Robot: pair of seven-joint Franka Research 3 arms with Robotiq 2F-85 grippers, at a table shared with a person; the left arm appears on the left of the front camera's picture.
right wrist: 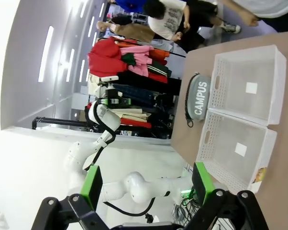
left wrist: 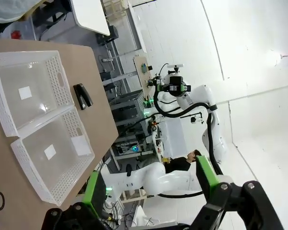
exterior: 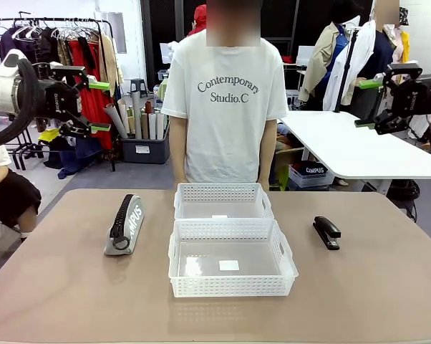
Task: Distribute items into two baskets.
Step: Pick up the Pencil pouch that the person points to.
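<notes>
Two white lattice baskets stand end to end at the table's middle, the far basket touching the near basket; both hold nothing but a small label. The grey "CAMPUS" pouch rests on its edge to their left, zipper up. The black stapler lies to their right. My left gripper hangs open high above the table's left side, and my right gripper hangs open high on the right. The left wrist view has the baskets and stapler beyond its open gripper. The right wrist view has the pouch beside the baskets, past its open gripper.
A person stands at the table's far edge, arms down, right behind the far basket. A white table stands behind on the right, a clothes rack behind on the left. Bare tabletop lies in front of and around the baskets.
</notes>
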